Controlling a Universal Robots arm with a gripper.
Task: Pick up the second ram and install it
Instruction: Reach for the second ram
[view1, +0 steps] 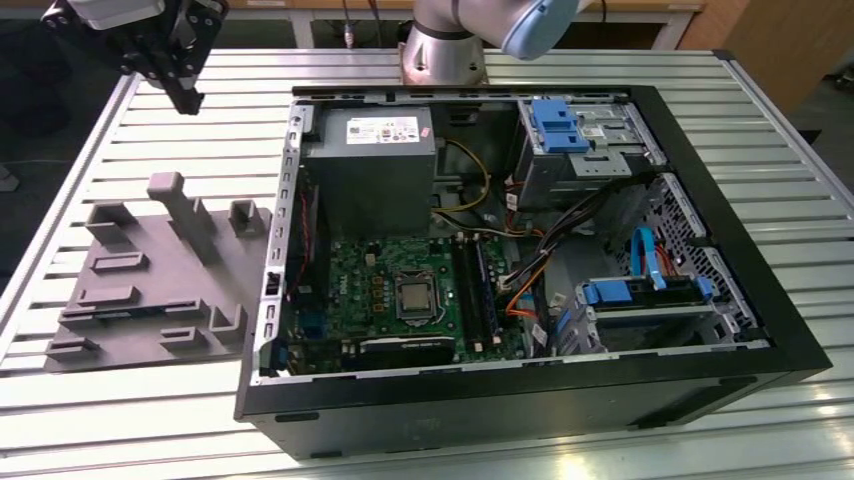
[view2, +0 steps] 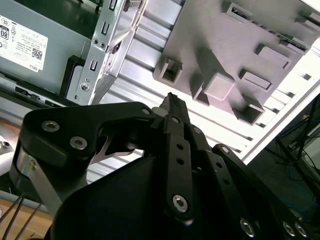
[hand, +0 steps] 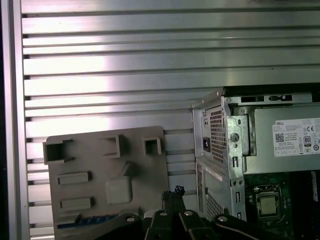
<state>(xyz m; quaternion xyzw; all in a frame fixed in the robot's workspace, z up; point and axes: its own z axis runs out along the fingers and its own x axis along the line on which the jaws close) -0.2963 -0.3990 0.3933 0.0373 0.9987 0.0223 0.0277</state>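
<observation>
Nearest us in the exterior view, an opened black computer case (view1: 534, 400) lies on its side on the ribbed metal worktop (view1: 120, 420). Its green motherboard (view1: 360, 295) and long black memory slots (view1: 475, 290) are exposed, with the grey power supply (view1: 367, 170) beyond them. On the exterior view's left, just beside the case, sits a grey plastic block (view1: 147, 290) with upright posts and shallow pockets. In the first wrist view we make out a thin, dark bluish strip lying in a pocket at the block's near end, which we take for the second ram (hand: 82, 220); it is apart from the claw. Farther back, the claw (view1: 184, 98) hangs in the air over the worktop's far corner on the exterior view's left, beyond the block's posts. In both wrist views its fingertips (view2: 172, 102) are pressed together, and we see nothing clamped between them. Behind the case stands the arm's grey base (view1: 441, 55).
</observation>
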